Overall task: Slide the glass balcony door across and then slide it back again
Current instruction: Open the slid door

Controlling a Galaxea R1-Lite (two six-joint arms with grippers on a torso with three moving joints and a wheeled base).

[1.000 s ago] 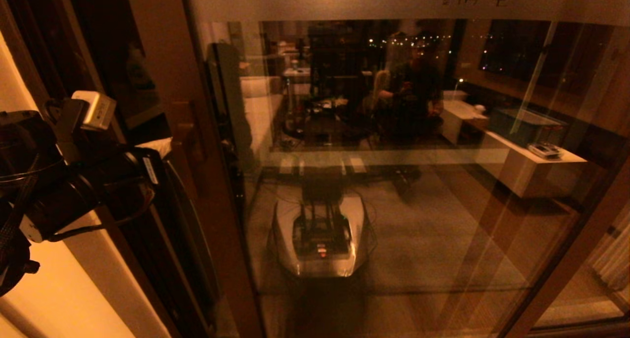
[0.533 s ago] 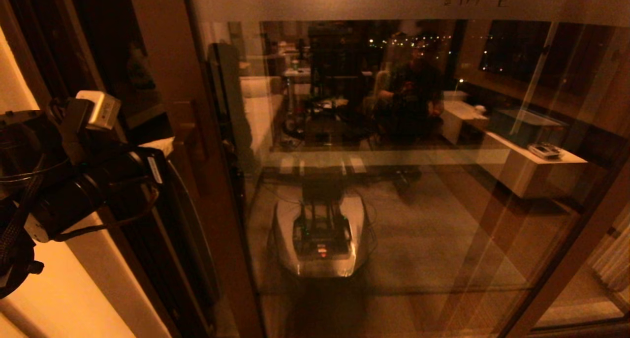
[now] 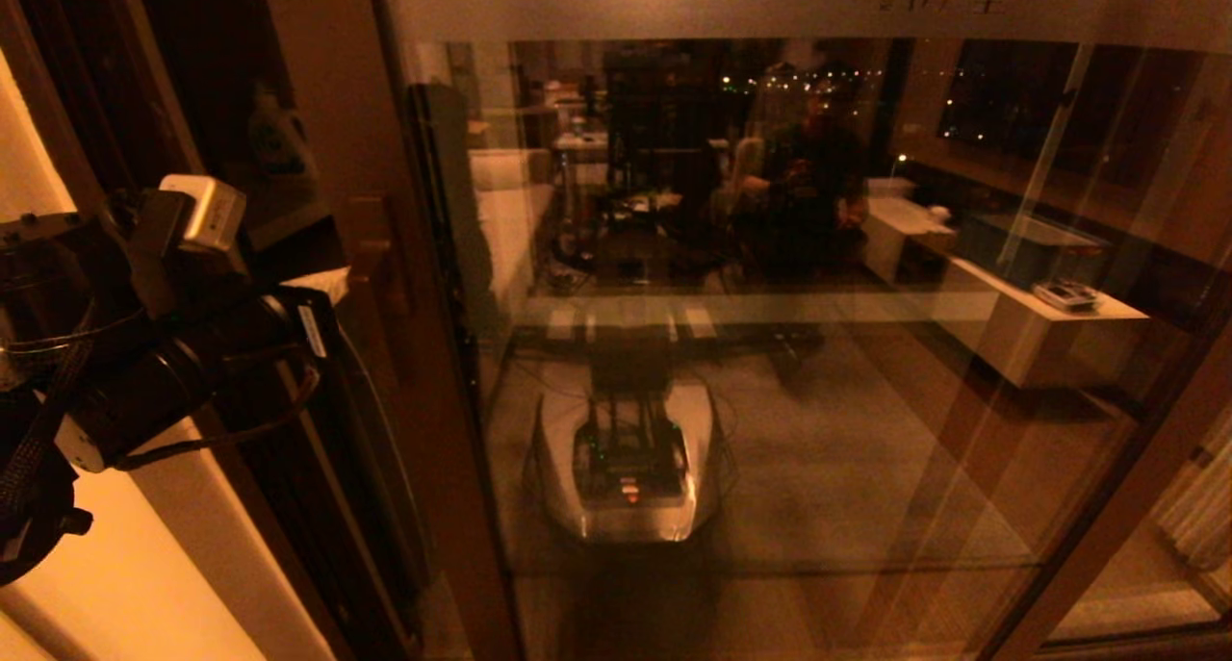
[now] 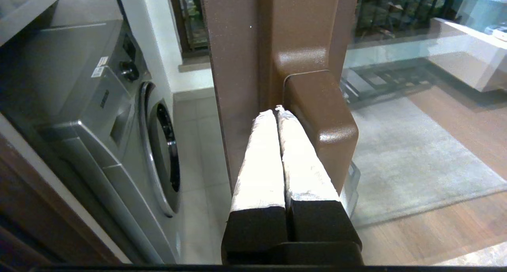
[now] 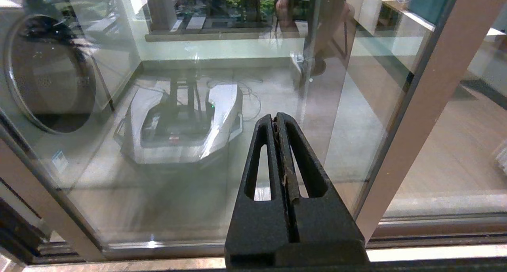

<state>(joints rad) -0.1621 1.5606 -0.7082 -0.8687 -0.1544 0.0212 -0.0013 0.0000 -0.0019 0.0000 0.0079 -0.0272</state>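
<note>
Dim balcony doorway, left gripper [image 4: 276,110] pressed together against glass balcony door [image 4: 253,46] handle [image 4: 321,117].

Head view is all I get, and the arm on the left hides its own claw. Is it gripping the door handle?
Observer: No. The left gripper is shut on nothing, its tips in the corner where the pull handle meets the stile of the glass balcony door.
Operator: What lies past the door's edge?
Observer: A front-loading washing machine.
Operator: And the other arm?
Observer: The right gripper is shut too, pointing at the glass and holding nothing.
</note>
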